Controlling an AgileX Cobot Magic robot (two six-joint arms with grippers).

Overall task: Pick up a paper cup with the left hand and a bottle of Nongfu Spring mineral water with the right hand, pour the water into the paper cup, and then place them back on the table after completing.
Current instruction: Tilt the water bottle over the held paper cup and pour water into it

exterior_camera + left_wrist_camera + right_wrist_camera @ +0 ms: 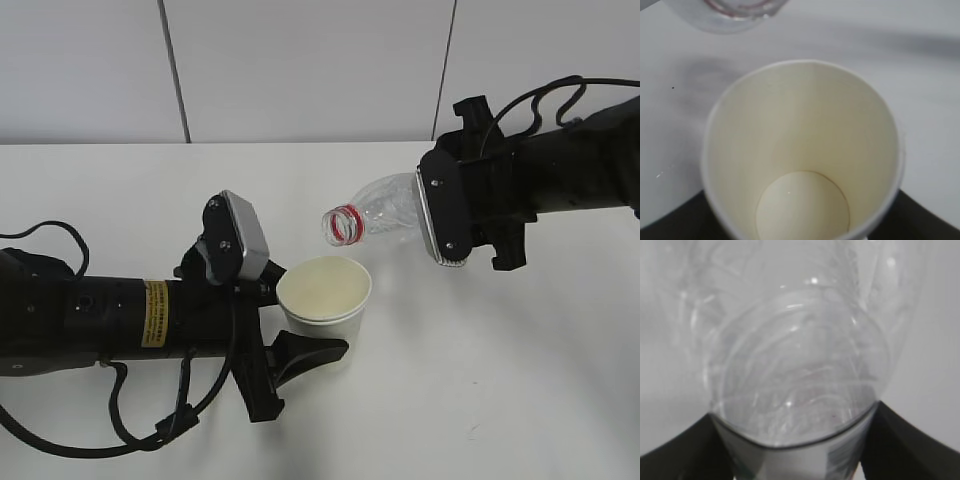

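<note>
bottle [385, 208] right of cup [323, 290]

The white paper cup [324, 291] stands upright, apparently empty; the clear bottle [385, 211], tipped sideways, points its red-ringed mouth just above the cup's far rim.

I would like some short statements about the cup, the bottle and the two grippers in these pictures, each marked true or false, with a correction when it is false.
1. The paper cup is held by the left gripper. True.
2. The water bottle stands upright on the table. False: the right gripper holds it in the air, tipped onto its side with its mouth toward the cup.
3. The bottle has its cap on. False: the mouth is open, with only a red ring around the neck.
4. In the left wrist view the inside of the cup looks empty. True.
5. The bottle's mouth is touching the cup's rim. False: the exterior view shows a gap between them.
</note>
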